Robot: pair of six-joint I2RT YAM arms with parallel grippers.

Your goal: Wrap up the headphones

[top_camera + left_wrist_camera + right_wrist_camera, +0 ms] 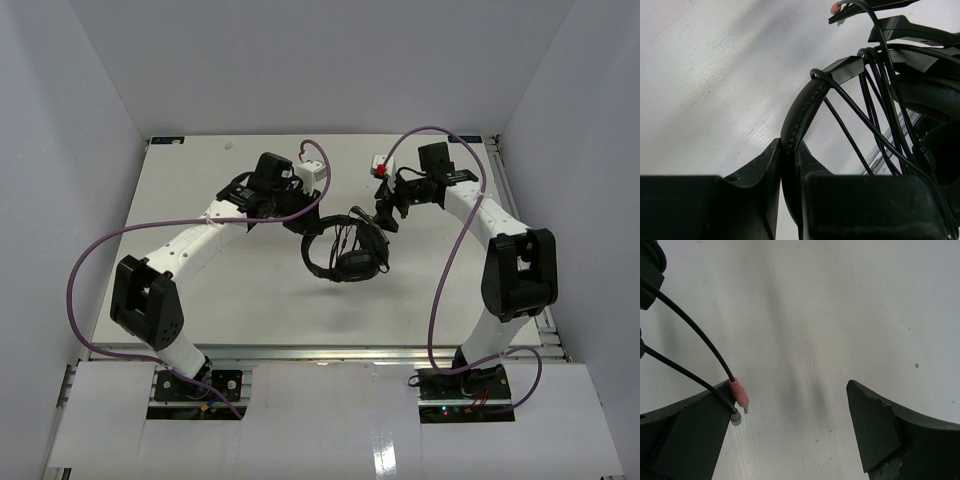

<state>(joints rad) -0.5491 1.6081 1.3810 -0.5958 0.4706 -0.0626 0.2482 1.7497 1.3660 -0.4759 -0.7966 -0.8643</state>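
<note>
Left fingers clamp the headband; right fingers gape (plugs at nine o'clock): retreat without snagging the cord

One pair of headphones, two plugs, two arms, two purple cables

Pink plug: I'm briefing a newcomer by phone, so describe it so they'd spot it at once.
In the right wrist view, the open right gripper spans the bottom. At the tip of its finger on the picture's left, two thin black cords end in plugs. The pink plug is the upper one; the green plug sits just below.
</note>
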